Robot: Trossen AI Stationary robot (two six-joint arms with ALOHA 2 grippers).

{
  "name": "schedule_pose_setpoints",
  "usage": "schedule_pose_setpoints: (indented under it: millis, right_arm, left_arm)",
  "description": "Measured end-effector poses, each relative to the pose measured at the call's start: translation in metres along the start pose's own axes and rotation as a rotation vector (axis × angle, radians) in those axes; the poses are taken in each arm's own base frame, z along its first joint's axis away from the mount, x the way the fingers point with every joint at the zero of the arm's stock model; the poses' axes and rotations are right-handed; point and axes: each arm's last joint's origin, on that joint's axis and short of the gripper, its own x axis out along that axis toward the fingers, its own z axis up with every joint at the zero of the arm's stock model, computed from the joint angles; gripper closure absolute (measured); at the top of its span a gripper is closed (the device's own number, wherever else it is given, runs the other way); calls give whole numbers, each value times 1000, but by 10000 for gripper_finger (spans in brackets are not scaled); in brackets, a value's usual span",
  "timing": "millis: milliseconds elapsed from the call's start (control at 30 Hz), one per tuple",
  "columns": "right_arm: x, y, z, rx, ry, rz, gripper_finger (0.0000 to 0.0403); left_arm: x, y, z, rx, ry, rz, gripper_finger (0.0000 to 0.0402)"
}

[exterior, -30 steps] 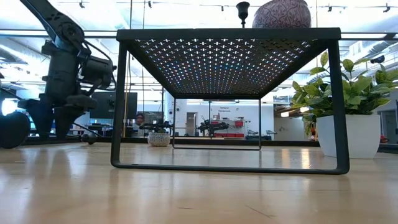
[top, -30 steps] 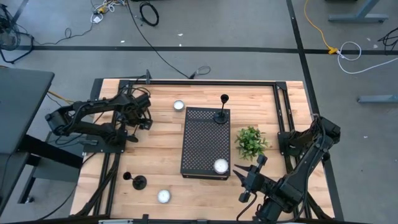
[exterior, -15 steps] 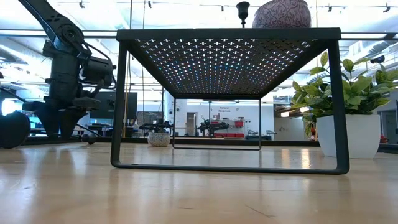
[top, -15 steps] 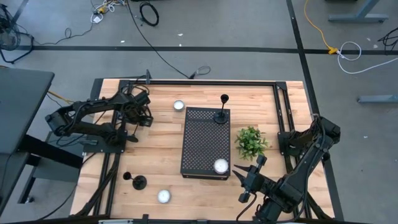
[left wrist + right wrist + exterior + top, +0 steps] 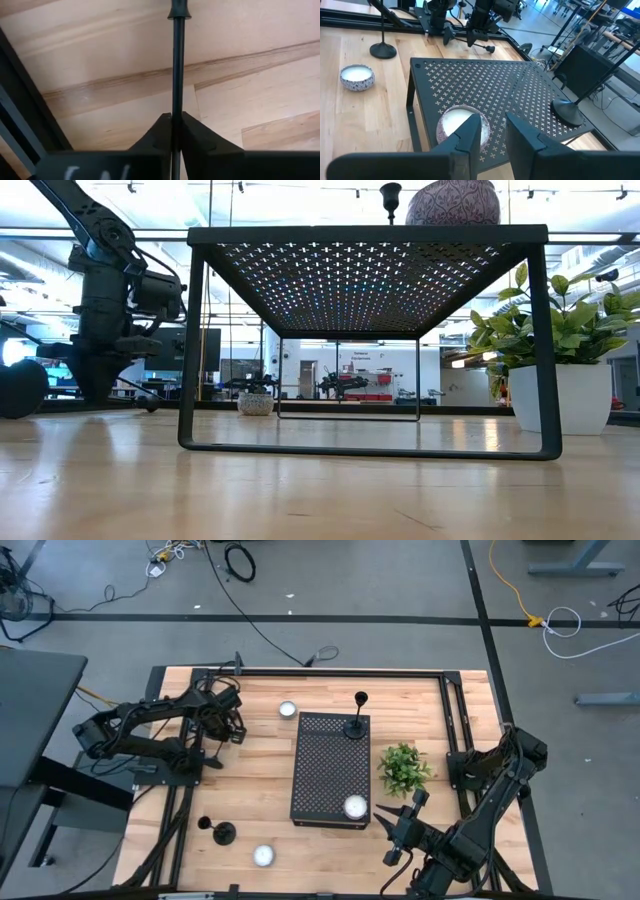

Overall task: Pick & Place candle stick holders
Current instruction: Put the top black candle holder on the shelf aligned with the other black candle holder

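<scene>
Three matte-black candle stick holders show. One stands on the perforated black rack point(image 5: 330, 768), at its far end point(image 5: 355, 726). Another stands on its round base on the table at the near left point(image 5: 222, 833). The third point(image 5: 487, 48) lies on its side at the far left. My left gripper point(image 5: 228, 732) is over it, shut on its stem. My right gripper point(image 5: 405, 825) waits at the near right, beside the rack's near end. Its fingers point(image 5: 470, 135) stand slightly apart with nothing between them. My left gripper pinches the lying holder's thin stem point(image 5: 176, 107) between its two fingers, which come from above and point down across it. The stem runs on past the fingertips to a thicker end point(image 5: 179, 10). That free end point(image 5: 491, 49) is low at the tabletop.
A white candle point(image 5: 355, 806) sits on the rack's near end. Two more are on the table, one at the far side point(image 5: 288, 709) and one at the near left point(image 5: 263, 855). A potted green plant point(image 5: 403, 768) stands right of the rack. A black frame rail point(image 5: 340, 672) runs along the far edge.
My left gripper has shut its fingers on the lying holder's stem, staying almost where it was. The holder has not visibly moved.
</scene>
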Motion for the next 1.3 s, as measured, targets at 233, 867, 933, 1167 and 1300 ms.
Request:
schedule_pose_setpoints:
  millis: [233, 867, 933, 1167, 1300]
  right_arm:
    - [0, 0, 0, 1, 0, 0, 317]
    - [0, 0, 0, -5, 0, -1, 317]
    - [1, 0, 0, -4, 0, -3, 317]
    - [5, -1, 2, 3, 4, -12, 317]
    - [6, -2, 2, 6, 6, -17, 317]
  left_arm:
    - [0, 0, 0, 15, 1, -2, 385]
    - [-50, -10, -1, 82, -211, -165, 389]
    - [-62, -12, -3, 100, -269, -203, 389]
    - [-102, -15, -13, 186, -511, -370, 389]
    - [-120, -18, -20, 231, -662, -484, 389]
